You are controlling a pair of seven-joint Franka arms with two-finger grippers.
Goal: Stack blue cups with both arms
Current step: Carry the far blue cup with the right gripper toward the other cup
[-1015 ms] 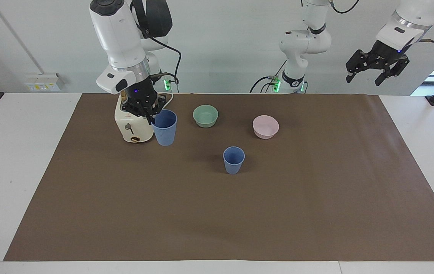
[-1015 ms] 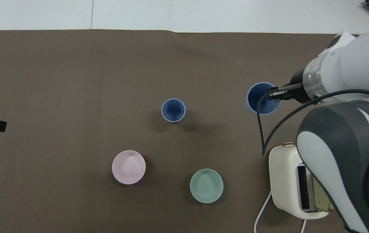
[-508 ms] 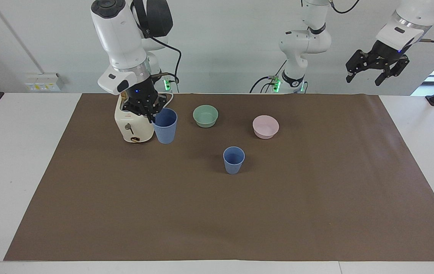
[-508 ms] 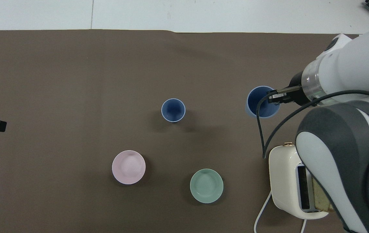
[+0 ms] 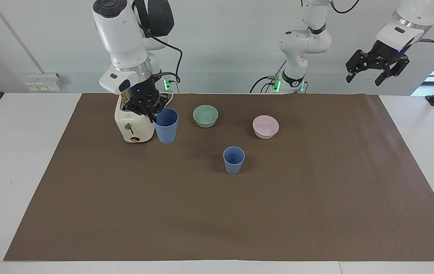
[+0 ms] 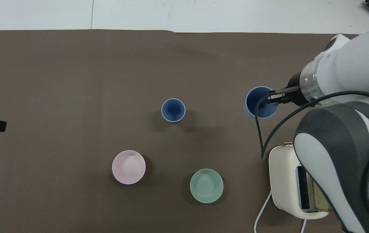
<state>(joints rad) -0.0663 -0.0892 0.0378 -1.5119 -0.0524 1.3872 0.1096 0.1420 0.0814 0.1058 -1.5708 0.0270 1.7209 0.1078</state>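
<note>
Counter (image 5: 19, 160) first: white, spread with a brown mat (image 5: 217, 213) that carries everything. The right arm (image 5: 120, 36) reaches down at its own end of the counter; the left arm (image 5: 405, 26) waits raised off the mat at the other end. A cream toaster (image 5: 133, 127) stands near the robots at the right arm's end, with what looks like a slice of bread in its slot. The right pincer (image 5: 151, 117) is closed on the rim of one blue cup (image 5: 166, 127), one fingertip inside the mouth, the cup lifted clear of the mat just beside the toaster; nothing shows inside the cup. The left pincer (image 5: 365, 78) hangs with its fingers spread wide and holds nothing. A pink bowl (image 5: 265, 126) and a green bowl (image 5: 205, 115) sit near the robots, both showing bare insides. The second blue cup (image 5: 233, 160) stands upright mid-mat, farther from the robots than the bowls, its inside bare too.
</note>
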